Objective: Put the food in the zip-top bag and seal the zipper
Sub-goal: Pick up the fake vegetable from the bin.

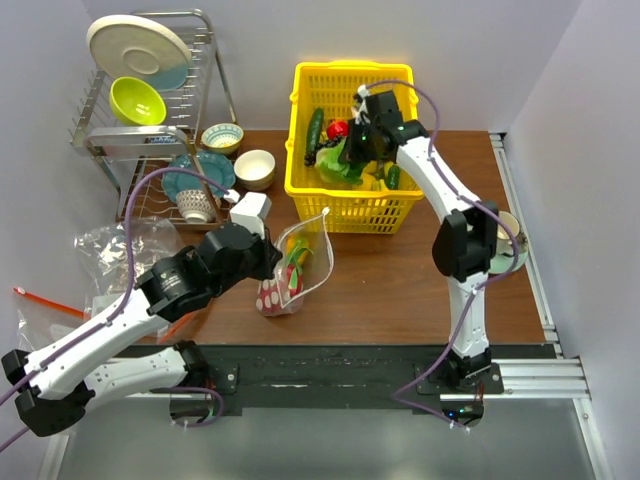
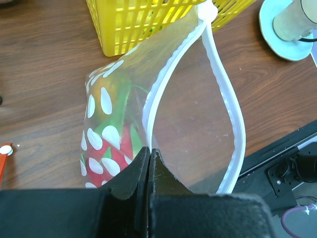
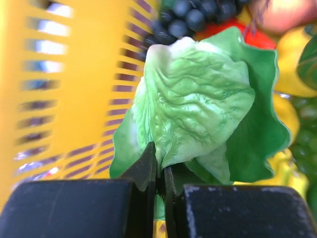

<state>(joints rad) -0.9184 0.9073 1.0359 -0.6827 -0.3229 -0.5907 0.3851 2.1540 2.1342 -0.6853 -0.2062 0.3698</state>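
The clear white-dotted zip-top bag [image 1: 290, 275] stands on the brown table just in front of the yellow basket [image 1: 300, 130]. My left gripper [image 2: 149, 151] is shut on the near strip of the zipper [image 2: 225, 99], and the bag's mouth gapes open. Inside the bag lie a pink-red dragon fruit [image 2: 121, 148] and a yellow-green piece [image 2: 111, 84]. My right gripper [image 3: 162, 171] is down in the basket, shut on the edge of a leafy green lettuce [image 3: 198, 99]. In the top view the lettuce [image 1: 338, 170] sits just below the right gripper [image 1: 352, 160].
More toy food fills the basket: a cucumber [image 1: 314, 130], a red piece [image 1: 337, 128], dark grapes [image 3: 193, 15]. A dish rack [image 1: 150, 90] and bowls [image 1: 255, 168] stand at the back left. Plain clear bags [image 1: 110, 250] lie left. A cup on a saucer [image 1: 510, 245] stands right.
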